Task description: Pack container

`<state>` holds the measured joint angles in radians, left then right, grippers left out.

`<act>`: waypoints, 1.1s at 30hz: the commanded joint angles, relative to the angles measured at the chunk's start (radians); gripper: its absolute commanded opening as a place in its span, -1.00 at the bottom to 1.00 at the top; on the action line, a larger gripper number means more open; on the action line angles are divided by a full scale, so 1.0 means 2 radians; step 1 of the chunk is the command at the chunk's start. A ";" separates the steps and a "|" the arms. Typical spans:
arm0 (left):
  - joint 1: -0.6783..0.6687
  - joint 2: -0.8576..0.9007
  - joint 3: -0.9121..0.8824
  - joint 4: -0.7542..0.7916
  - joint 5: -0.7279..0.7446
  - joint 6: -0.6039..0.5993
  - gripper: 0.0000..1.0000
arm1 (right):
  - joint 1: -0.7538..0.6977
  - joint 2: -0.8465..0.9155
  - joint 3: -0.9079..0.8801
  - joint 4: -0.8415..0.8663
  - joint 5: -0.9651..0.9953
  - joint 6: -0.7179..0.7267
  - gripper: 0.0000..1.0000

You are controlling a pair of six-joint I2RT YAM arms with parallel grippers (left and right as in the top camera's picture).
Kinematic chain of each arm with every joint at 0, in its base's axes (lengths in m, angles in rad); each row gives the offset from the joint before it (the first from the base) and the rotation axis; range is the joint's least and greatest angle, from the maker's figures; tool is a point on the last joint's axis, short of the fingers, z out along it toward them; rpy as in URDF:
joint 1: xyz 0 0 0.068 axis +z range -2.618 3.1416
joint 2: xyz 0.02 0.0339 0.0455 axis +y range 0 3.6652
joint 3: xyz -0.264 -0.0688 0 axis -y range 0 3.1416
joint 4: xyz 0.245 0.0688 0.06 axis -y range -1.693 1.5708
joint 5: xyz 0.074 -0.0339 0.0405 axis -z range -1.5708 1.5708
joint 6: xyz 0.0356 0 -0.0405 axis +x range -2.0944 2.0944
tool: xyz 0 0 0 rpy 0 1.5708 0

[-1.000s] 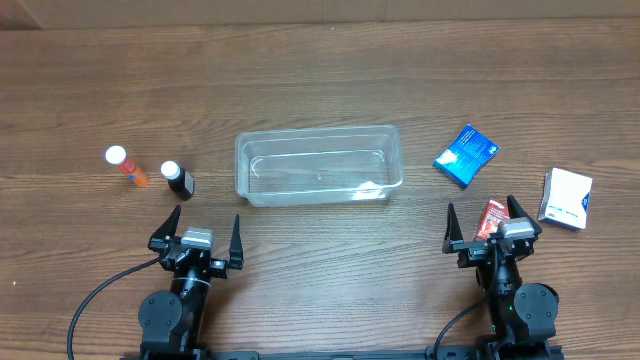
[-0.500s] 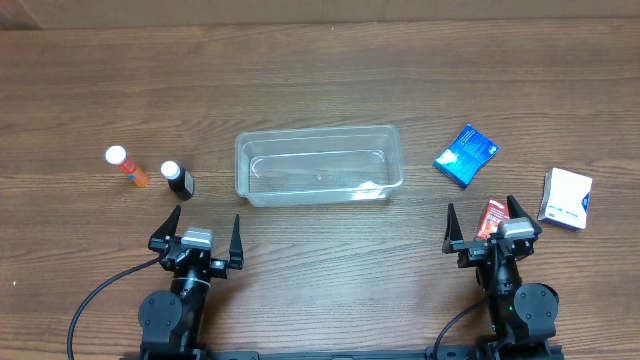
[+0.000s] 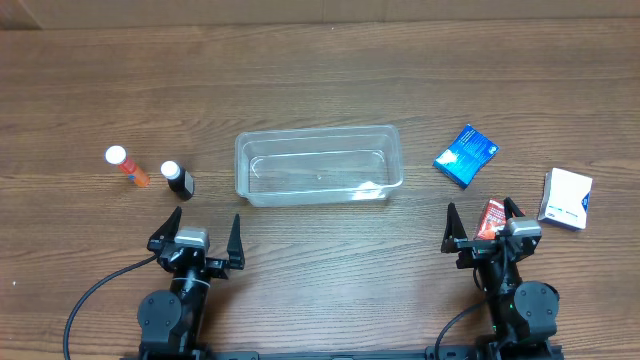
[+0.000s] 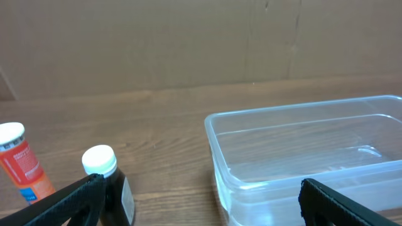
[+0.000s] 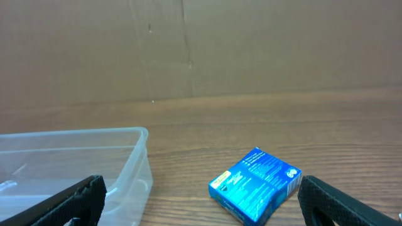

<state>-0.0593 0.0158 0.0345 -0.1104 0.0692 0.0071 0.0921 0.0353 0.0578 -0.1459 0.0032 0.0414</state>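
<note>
The clear plastic container (image 3: 318,165) sits empty at the table's middle; it also shows in the left wrist view (image 4: 301,157) and the right wrist view (image 5: 75,163). My left gripper (image 3: 196,235) is open and empty near the front edge, below a dark bottle with a white cap (image 3: 178,180) (image 4: 107,182) and an orange tube (image 3: 127,166) (image 4: 22,166). My right gripper (image 3: 482,228) is open and empty. A red box (image 3: 491,216) lies by its right finger. A blue box (image 3: 465,154) (image 5: 254,185) lies ahead of it.
A white box (image 3: 566,198) lies at the far right. A brown cardboard wall (image 4: 188,44) stands behind the table.
</note>
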 commanded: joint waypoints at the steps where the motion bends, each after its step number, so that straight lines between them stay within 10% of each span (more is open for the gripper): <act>1: 0.000 0.007 0.068 -0.027 0.004 -0.020 1.00 | -0.001 0.035 0.070 -0.014 0.003 0.022 1.00; 20: 0.000 0.477 0.557 -0.484 -0.005 -0.020 1.00 | -0.002 0.543 0.571 -0.443 -0.055 0.043 1.00; 26: 0.000 0.607 0.691 -0.633 0.024 -0.021 1.00 | -0.002 0.626 0.614 -0.497 -0.055 0.043 1.00; 33: 0.040 0.667 0.738 -0.633 -0.029 -0.077 1.00 | -0.002 0.632 0.614 -0.495 -0.055 0.043 1.00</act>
<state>-0.0338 1.3140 1.4536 -1.3994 0.0532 -0.0814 0.0921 1.3121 1.2495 -1.1400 -0.1009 0.1299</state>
